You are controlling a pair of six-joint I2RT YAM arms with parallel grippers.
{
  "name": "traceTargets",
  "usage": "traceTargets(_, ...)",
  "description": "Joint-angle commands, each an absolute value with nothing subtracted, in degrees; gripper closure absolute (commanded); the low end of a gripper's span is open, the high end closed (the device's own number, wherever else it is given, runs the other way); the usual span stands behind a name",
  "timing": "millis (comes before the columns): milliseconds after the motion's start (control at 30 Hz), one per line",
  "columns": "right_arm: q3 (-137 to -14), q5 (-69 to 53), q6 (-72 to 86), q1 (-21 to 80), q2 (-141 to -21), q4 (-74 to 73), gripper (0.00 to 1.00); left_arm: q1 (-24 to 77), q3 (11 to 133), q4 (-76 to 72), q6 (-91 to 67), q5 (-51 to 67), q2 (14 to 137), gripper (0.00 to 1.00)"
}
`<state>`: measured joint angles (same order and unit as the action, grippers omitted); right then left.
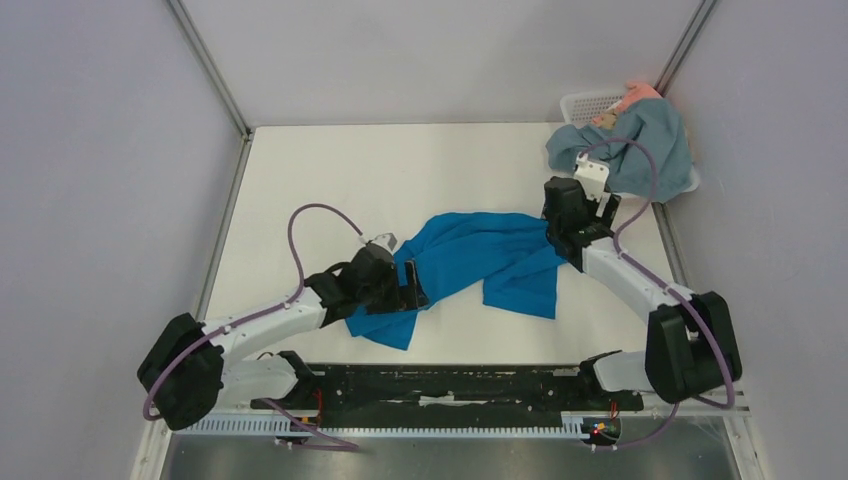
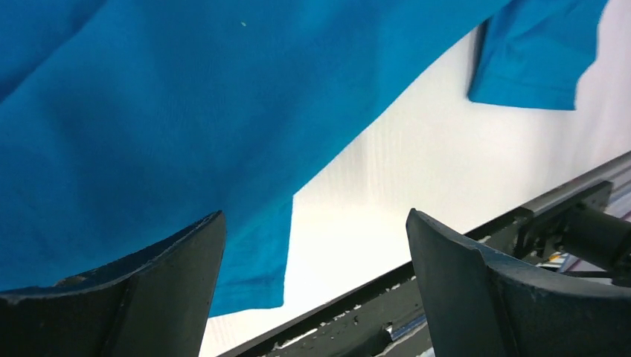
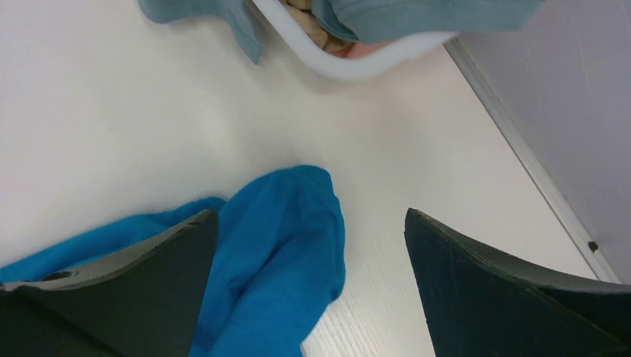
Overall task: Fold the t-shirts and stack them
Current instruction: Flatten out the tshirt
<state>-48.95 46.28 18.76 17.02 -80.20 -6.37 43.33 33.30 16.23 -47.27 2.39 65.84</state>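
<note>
The cobalt-blue t-shirt (image 1: 480, 262) lies crumpled and stretched across the middle of the white table. My left gripper (image 1: 412, 287) hovers open over its near-left part; in the left wrist view the cloth (image 2: 164, 126) lies past the left finger, nothing between the jaws. My right gripper (image 1: 585, 215) is open over the shirt's far-right end; a blue fold (image 3: 286, 238) lies beside its left finger. The grey-blue t-shirt (image 1: 640, 145) drapes over the white basket (image 1: 585, 103) at the back right, with salmon-pink cloth (image 1: 640, 95) showing behind it.
A black rail (image 1: 450, 385) runs along the table's near edge, also in the left wrist view (image 2: 461, 260). Grey walls stand on the left, back and right. The basket rim (image 3: 357, 65) and grey-blue cloth (image 3: 417, 15) show in the right wrist view.
</note>
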Motion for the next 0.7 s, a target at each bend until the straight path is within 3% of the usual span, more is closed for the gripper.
traceTargets(0,-39.84,38.68,21.22,17.00,-70.42,-3.27,0.02,45.44,35.27,16.57,-47.75,-4.50,71.01,0.03)
traceTargets(167,-27.09,23.63,22.52,17.03,-61.66,6.32,0.02,44.07,38.63,15.78,-47.62,-9.04,81.28,0.00)
traceTargets(333,-16.88,14.32,24.84,17.14,-54.32,15.78,0.02,35.89,45.21,13.23,-45.55,-10.50,91.10,0.00)
traceTargets(533,-10.45,12.38,24.65,17.40,-47.23,19.41,0.02,30.76,60.73,17.27,-40.48,-11.48,100.13,0.00)
traceTargets(667,-9.62,15.35,22.77,17.41,-41.98,13.58,0.02,32.91,60.46,17.72,-37.39,-10.84,94.16,0.00)
